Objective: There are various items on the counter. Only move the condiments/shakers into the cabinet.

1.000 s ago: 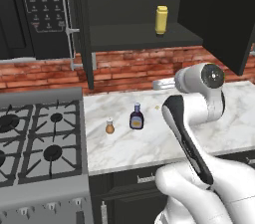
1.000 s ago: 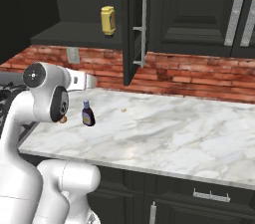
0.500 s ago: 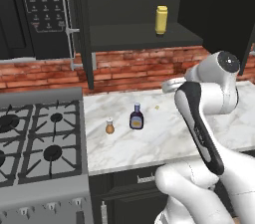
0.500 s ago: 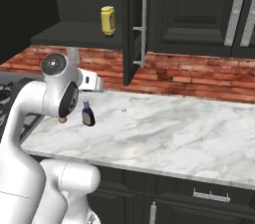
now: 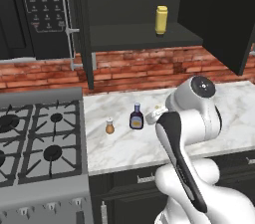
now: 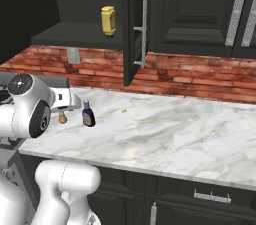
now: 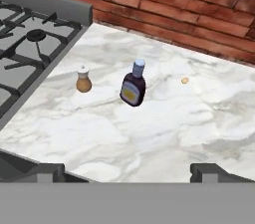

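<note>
The dark sauce bottle (image 7: 133,84) with white label and blue-grey cap stands upright on the marble counter (image 7: 174,128). The small orange-brown shaker (image 7: 83,79) stands a little to its left, toward the stove. My gripper (image 7: 128,173) hovers above and short of them, open, with nothing between its fingers. In the base views the sauce bottle (image 5: 136,117) (image 6: 88,114) and shaker (image 5: 109,127) sit just beyond my hand (image 6: 67,100). The yellow squeeze bottle (image 5: 161,20) (image 6: 108,20) stands on the shelf of the open dark cabinet (image 5: 144,36).
A grey stove (image 5: 40,138) with black grates borders the counter on the left. The black microwave (image 5: 40,9) hangs above it. The cabinet door (image 6: 134,19) stands open over the counter. A tiny orange speck (image 7: 185,80) lies near the brick wall.
My arm has swung round and the hand has come down toward the counter, close to the sauce bottle. The bottles and shaker have not moved.
</note>
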Motion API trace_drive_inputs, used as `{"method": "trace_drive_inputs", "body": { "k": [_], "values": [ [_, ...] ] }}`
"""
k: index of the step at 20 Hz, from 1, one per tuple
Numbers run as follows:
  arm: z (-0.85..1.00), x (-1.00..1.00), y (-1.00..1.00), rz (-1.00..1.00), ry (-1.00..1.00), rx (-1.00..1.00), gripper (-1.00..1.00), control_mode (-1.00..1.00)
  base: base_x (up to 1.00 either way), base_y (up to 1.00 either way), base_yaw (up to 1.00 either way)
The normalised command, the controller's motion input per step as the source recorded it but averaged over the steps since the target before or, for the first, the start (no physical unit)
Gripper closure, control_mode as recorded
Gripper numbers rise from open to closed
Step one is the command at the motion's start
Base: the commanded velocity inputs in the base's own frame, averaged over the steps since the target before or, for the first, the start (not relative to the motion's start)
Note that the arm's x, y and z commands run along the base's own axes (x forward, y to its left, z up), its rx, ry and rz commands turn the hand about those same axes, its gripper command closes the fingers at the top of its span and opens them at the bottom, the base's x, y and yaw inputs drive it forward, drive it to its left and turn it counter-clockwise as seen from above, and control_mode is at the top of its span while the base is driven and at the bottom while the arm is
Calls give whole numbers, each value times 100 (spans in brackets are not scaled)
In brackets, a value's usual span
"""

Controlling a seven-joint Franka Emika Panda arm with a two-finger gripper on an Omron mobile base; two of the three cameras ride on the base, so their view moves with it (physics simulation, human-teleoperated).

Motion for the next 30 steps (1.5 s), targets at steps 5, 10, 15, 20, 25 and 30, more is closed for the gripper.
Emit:
{"method": "trace_drive_inputs", "body": {
  "k": [5,10,15,20,25,30],
  "values": [
    [-23,6,13,1,0,0,-100,-100,0,0,0],
    [0,17,-29,6,4,3,-100,-100,0,0,0],
    [-10,0,-22,8,0,6,-100,-100,0,0,0],
    [-15,0,-11,10,-2,13,-100,-100,0,0,0],
    [-7,0,-11,11,-5,16,-100,-100,0,0,0],
    [0,-1,-8,10,-8,18,-100,-100,0,0,0]
  ]
}}
